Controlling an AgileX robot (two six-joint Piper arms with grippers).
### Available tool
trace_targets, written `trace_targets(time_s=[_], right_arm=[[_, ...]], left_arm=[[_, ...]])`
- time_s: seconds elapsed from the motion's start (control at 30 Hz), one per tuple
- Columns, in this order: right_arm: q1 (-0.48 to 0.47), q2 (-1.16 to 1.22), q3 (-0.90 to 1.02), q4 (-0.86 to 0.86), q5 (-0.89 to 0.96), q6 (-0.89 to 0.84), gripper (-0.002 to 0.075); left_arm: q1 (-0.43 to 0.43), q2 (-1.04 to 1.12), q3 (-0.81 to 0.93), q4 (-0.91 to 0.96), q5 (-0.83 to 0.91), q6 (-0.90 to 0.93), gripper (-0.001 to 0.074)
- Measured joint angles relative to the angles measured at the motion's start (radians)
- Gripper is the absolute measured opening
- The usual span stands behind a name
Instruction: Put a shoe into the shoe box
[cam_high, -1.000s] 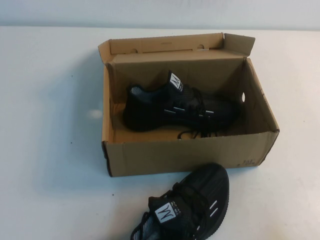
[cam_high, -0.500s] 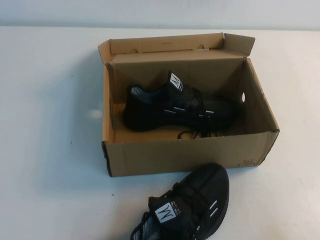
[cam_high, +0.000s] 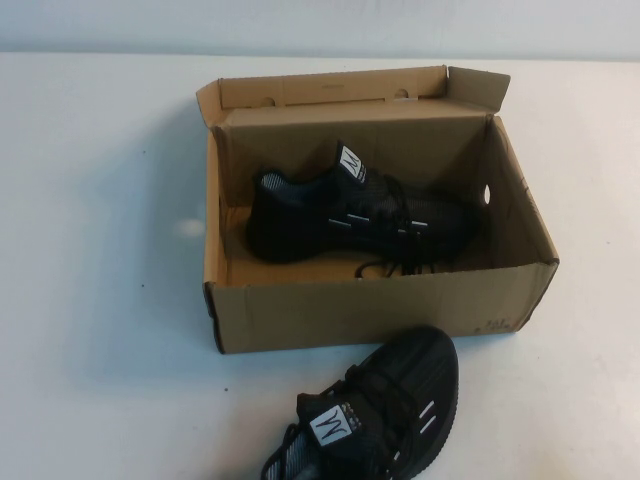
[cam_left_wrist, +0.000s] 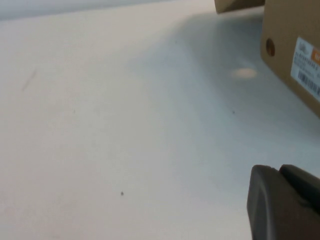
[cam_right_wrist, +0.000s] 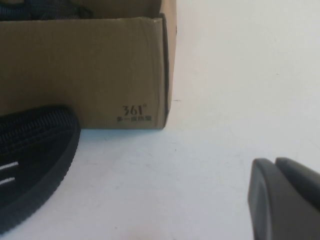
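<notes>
High view: brown corrugated cardboard shoe box (cam_high: 372, 300) mid-table, one black knit sneaker (cam_high: 355, 215) already inside, its twin (cam_high: 375, 420) at the near edge, long axis diagonal. Left wrist view: left gripper (cam_left_wrist: 285, 205) beside the box, closed and empty. Right wrist view: right gripper (cam_right_wrist: 285, 197) nearer the loose shoe, closed and empty too.

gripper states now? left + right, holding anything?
Left gripper: low over bare table beside the shoe box; holding nothing visible; closed.
Right gripper: near the box corner and the outside shoe; same, closed and empty.
</notes>
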Motion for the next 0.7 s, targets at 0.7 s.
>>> trace_targets(time_s=[0.7], right_arm=[[0.0, 0.0, 0.0, 0.072, -0.457, -0.013, -0.0016]], left_arm=[[0.0, 0.0, 0.0, 0.006, -0.425, 0.0, -0.0001]])
